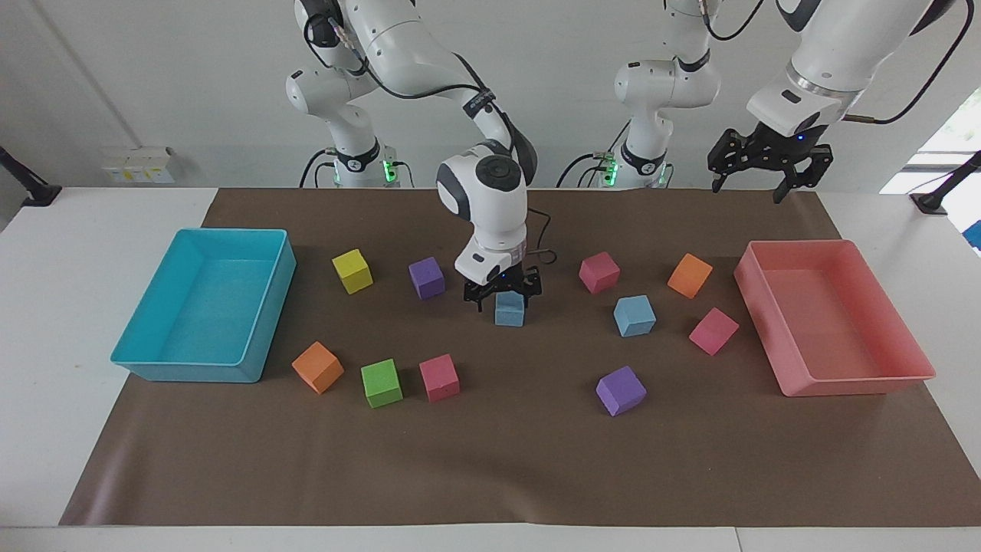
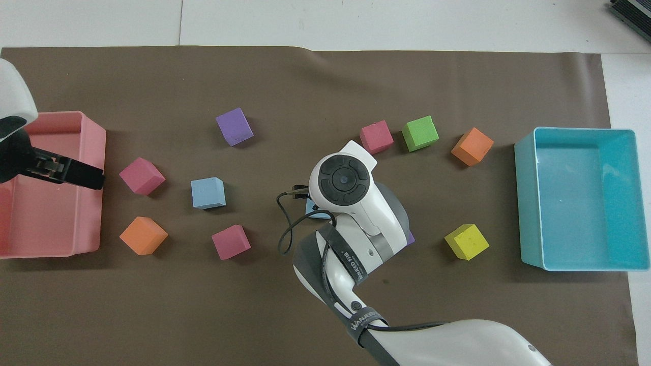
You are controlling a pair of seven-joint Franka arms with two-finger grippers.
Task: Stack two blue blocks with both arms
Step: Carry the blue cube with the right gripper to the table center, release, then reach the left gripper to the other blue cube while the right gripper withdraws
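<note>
One blue block [image 1: 509,310] sits on the brown mat at mid-table; in the overhead view only a sliver of it [image 2: 311,208] shows under the right arm. My right gripper [image 1: 502,290] hangs just above this block, fingers open and apart from it. The second blue block [image 1: 634,316] [image 2: 208,193] lies on the mat toward the left arm's end. My left gripper [image 1: 769,163] [image 2: 66,173] is open and empty, held high over the pink tray.
A pink tray [image 1: 858,379] stands at the left arm's end, a turquoise tray [image 1: 138,360] at the right arm's end. Pink, orange, purple, yellow and green cubes lie scattered on the mat around both blue blocks; a purple cube [image 1: 427,277] is beside the right gripper.
</note>
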